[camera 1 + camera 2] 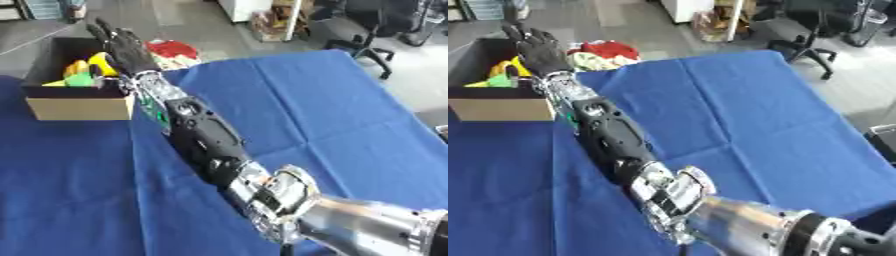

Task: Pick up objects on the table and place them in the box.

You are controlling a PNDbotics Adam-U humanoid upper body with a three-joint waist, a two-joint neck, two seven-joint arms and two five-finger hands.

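Left eye view shows your black right hand [124,44], fingers straight and holding nothing, over the open brown cardboard box [79,107] in the upper left, yellow and green objects [83,74] inside.

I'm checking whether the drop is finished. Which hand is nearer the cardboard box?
The right hand: its arm reaches across the blue table and the open hand is over the cardboard box's right edge, above yellow and green items inside. The left hand is not in view.
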